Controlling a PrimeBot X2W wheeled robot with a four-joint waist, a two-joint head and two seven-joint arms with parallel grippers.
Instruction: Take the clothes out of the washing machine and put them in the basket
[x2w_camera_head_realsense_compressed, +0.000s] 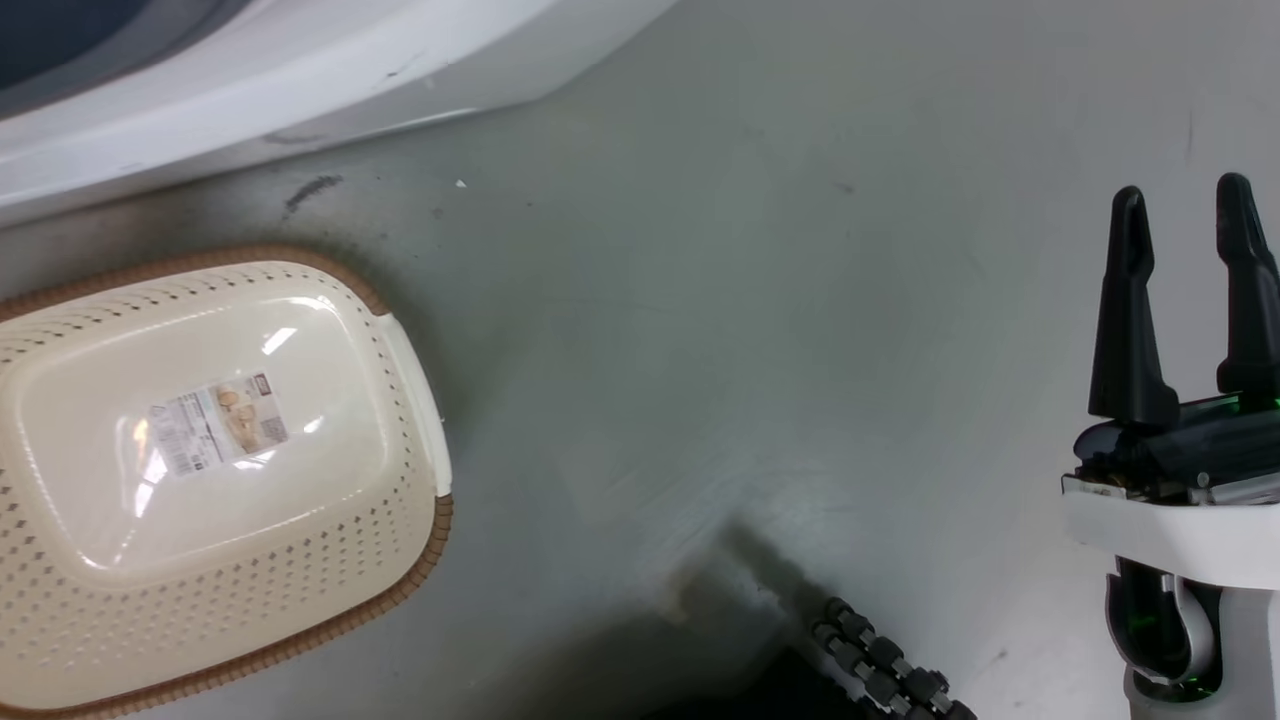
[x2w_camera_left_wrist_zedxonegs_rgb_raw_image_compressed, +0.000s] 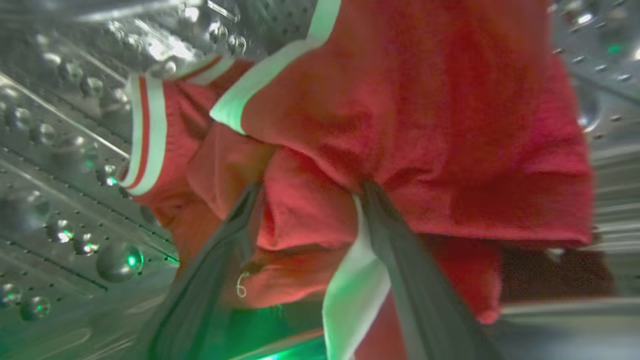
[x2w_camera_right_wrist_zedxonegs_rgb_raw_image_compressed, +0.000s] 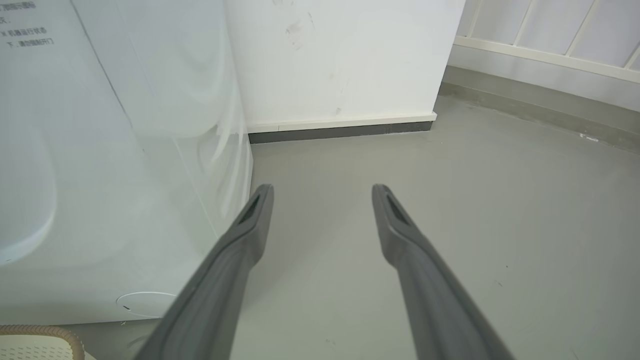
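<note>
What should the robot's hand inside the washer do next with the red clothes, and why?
Probably close the left gripper. Its fingers stand apart inside the drum, with a fold of the red clothes bulging between them, so a pinch should catch the cloth. Pulling out would come after that.

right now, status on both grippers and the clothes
Left gripper open, straddling a fold of the red clothes inside the washing machine. Right gripper open, holding nothing. Basket empty on the floor. Nothing seen in the way.
</note>
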